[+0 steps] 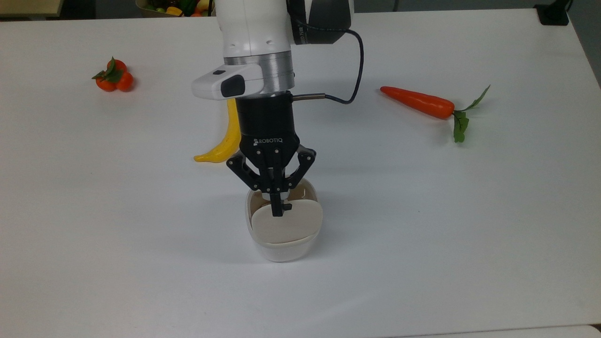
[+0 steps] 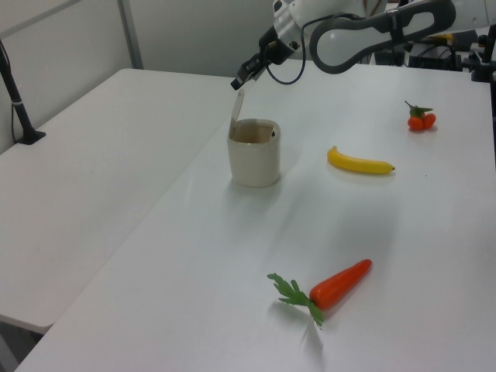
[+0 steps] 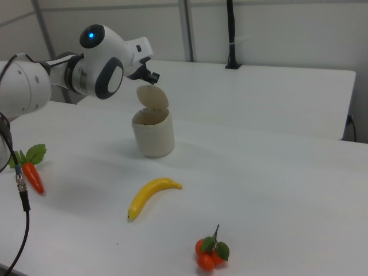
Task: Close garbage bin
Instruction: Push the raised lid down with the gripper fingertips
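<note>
On the white table (image 1: 94,211) the garbage bin (image 1: 281,244) stands near the middle, its beige lid (image 1: 287,224) upright. The gripper (image 1: 277,209) is above the lid's top edge, fingers closed together, seemingly holding nothing. A banana (image 1: 224,141) lies behind.

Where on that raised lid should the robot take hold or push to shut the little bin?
Probably at the lid's free top edge, farthest from the hinge, since the lid stands nearly upright over the open garbage bin. Coming from above and behind its outer face would tip it down over the opening. The gripper, jaws shut, already sits at that top edge in the left view.
</note>
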Tool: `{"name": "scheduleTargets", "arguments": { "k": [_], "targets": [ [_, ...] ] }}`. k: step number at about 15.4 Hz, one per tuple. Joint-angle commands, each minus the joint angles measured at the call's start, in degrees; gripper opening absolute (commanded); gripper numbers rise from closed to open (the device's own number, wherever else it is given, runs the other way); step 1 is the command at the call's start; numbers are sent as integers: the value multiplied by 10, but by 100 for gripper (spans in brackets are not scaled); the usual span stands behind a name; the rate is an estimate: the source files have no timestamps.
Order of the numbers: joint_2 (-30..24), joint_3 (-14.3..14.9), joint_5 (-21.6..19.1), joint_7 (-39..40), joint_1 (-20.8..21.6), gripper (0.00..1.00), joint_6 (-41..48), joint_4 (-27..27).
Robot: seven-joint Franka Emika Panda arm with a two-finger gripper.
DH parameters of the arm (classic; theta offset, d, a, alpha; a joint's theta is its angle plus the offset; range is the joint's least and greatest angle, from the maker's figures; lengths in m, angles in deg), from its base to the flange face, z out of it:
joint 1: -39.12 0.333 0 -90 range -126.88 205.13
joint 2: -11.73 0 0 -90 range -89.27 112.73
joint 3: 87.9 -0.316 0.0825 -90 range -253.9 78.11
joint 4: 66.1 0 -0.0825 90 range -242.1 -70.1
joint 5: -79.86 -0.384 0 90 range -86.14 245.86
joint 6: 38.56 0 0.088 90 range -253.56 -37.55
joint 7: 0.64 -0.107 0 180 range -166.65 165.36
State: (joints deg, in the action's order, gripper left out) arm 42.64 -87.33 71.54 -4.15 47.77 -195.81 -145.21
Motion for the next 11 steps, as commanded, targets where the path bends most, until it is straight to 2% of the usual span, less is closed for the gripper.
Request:
{"name": "scheduleTargets", "arguments": {
  "k": [1,7,11],
  "targets": [
    [-38,-11,18,-5,-2,0,-2,-60],
    [-65,-12,19,-3,-4,0,5,-99],
    [-76,-12,19,18,-11,0,53,-108]
  ]
}}
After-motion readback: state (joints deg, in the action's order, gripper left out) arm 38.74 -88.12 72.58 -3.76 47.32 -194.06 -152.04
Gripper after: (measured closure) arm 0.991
